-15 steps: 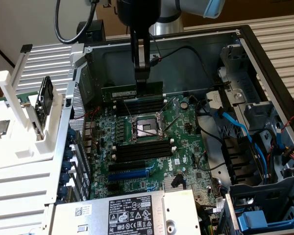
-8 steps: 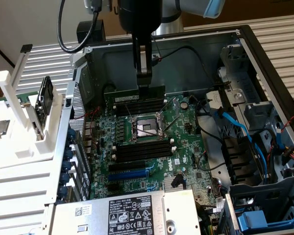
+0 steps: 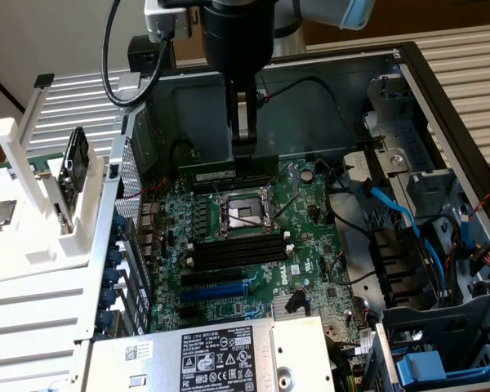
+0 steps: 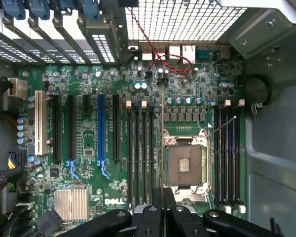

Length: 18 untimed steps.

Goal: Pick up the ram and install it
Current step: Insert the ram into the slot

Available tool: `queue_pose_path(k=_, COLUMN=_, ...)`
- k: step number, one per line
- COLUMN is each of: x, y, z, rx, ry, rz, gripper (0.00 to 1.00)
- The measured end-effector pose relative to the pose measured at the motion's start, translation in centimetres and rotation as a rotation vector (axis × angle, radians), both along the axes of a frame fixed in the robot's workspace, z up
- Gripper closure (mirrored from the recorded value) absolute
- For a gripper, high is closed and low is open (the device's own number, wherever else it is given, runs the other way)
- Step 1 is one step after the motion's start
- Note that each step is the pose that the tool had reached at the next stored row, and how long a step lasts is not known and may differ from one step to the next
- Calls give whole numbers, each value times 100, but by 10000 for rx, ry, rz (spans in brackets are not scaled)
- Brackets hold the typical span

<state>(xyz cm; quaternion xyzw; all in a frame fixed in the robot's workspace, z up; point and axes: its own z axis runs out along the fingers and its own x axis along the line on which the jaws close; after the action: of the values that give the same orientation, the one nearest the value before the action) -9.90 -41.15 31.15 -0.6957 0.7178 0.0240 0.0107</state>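
Fingers (image 3: 243,135) downward, tight on ram (image 3: 212,175)

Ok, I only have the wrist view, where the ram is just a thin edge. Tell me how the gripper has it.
Observer: The gripper pinches the ram by its upper edge; the stick hangs level, broad face toward the exterior camera.
Operator: Place it against the CPU socket.
Observer: In the exterior view it shows just beyond the CPU socket, opposite the four black slots; seated or not, I cannot tell.
Operator: Report what is outside the case.
Observer: A white rack at the exterior view's left holds a black-framed board upright.
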Motion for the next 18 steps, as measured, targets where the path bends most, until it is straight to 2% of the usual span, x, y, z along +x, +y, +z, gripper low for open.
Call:
queue_pose_path(k=3, x=19, y=-28, z=-54, rx=1, ry=0, rz=-20, gripper=88)
queue_pose_path(k=5, x=47, y=-75, z=-155, rx=1, ry=-2, rz=-65, gripper=88)
queue_pose_path(k=7, x=58, y=-81, z=-192, rx=1, ry=-3, rz=-90, gripper=88)
queue_pose_path(k=10, x=68, y=-122, z=-393, rx=1, ry=-16, rz=-236, gripper=88)
queue_pose_path(k=15, x=67, y=-199, z=-483, rx=0, ry=-24, rz=-279, gripper=88)
queue_pose_path(k=18, x=68, y=-227, z=-537, rx=1, ry=-24, rz=-298, gripper=88)
